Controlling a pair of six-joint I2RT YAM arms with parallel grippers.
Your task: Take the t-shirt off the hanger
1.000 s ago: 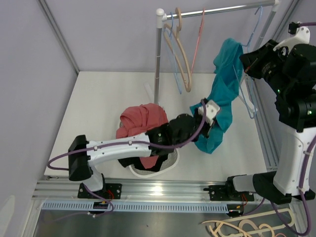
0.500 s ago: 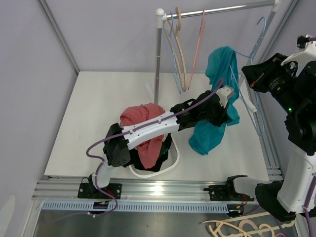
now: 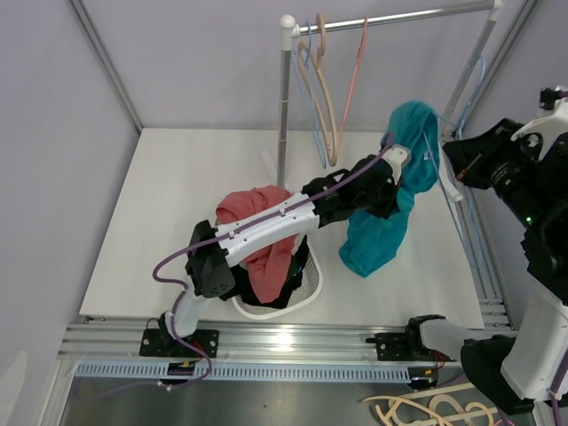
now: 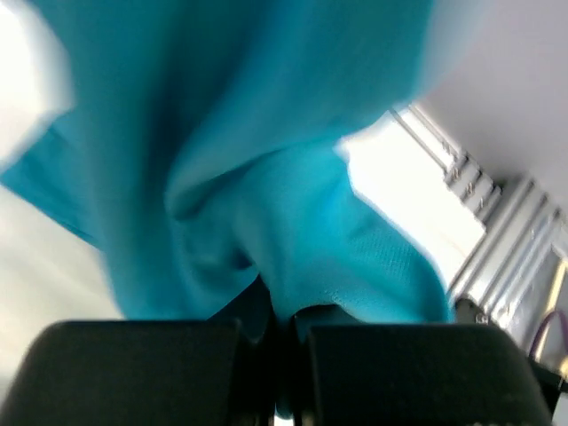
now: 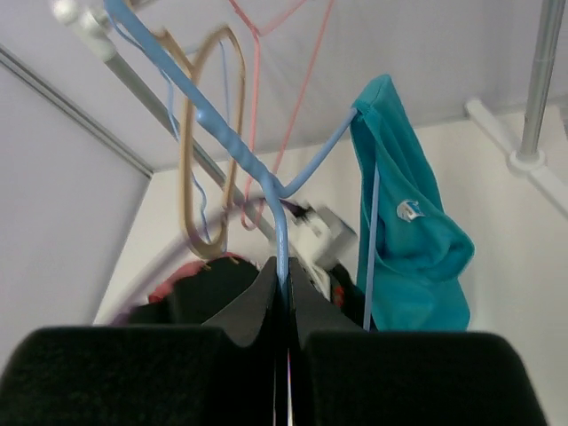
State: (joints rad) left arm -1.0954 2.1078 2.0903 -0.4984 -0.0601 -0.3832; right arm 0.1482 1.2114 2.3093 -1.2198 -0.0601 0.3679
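Above white table [image 3: 195,195], teal t-shirt [image 3: 377,241] fold between left jaws.

White-and-black left arm [image 3: 266,232] reaches from lower left up to frame centre, its gripper [image 4: 282,330] clamped tight. Right arm [image 3: 532,232] towers at the right edge, its gripper [image 5: 282,277] pinched closed, pointing left.
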